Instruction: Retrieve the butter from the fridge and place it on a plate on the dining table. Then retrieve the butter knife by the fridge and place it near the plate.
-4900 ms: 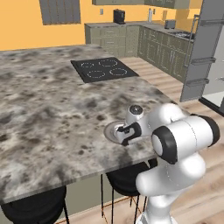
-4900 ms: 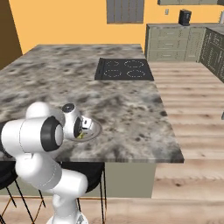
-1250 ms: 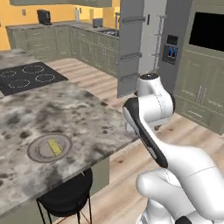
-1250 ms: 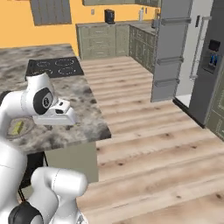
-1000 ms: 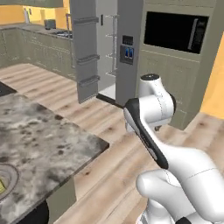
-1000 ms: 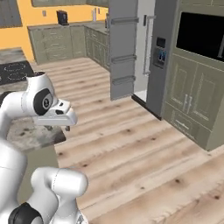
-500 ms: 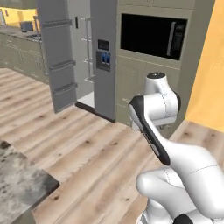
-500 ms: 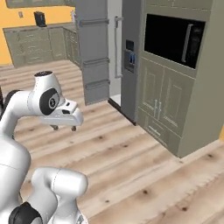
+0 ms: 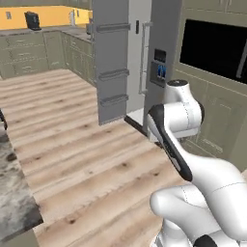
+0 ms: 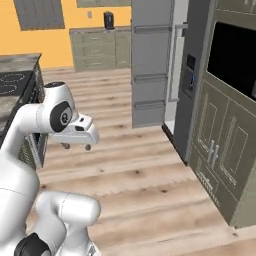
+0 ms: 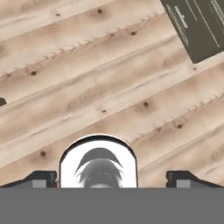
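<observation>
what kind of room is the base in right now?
A simulated home kitchen, by the look of it. A tall dark grey fridge stands with one door swung open, olive-green cabinets line the far orange wall, and a black built-in oven or microwave panel sits in the cabinet wall beside it. The floor is wood plank.

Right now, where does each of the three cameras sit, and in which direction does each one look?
Left base view: on the base, behind the arm's left; faces the fridge with its door open, over wood floor; the white arm rises at lower right.
Right base view: behind the arm's right; faces the same fridge; the arm rises at lower left, with the tool.
Hand view: on the hand, looking down at the floor between the open fingertips.
Both base views share fridge, floor and olive cabinets.
</observation>
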You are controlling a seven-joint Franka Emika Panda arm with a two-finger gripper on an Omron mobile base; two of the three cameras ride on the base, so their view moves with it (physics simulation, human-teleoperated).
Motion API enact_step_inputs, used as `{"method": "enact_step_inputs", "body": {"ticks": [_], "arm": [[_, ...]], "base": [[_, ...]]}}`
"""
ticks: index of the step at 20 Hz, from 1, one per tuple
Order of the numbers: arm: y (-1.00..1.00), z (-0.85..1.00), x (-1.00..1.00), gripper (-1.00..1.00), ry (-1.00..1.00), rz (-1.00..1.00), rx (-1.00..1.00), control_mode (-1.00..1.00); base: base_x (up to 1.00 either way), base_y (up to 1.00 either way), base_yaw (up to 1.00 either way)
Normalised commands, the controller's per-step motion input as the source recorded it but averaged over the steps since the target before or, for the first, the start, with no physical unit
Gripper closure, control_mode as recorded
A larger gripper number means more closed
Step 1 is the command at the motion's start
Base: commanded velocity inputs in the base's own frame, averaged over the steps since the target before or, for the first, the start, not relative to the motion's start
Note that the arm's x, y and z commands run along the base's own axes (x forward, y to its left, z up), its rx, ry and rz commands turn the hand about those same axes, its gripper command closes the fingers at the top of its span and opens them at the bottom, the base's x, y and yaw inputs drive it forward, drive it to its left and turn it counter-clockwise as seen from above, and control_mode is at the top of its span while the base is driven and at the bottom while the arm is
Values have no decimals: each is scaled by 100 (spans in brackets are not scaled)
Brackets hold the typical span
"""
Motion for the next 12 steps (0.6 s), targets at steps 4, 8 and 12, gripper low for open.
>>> {"method": "enact_step_inputs", "body": {"ticks": [4,8,12], "arm": [[0,0,0,-100,0,0,0,100],[0,0,0,-100,0,0,0,100],[0,0,0,-100,0,0,0,100]], "base": [[100,0,40],[100,3,33],[100,-5,26]]}}
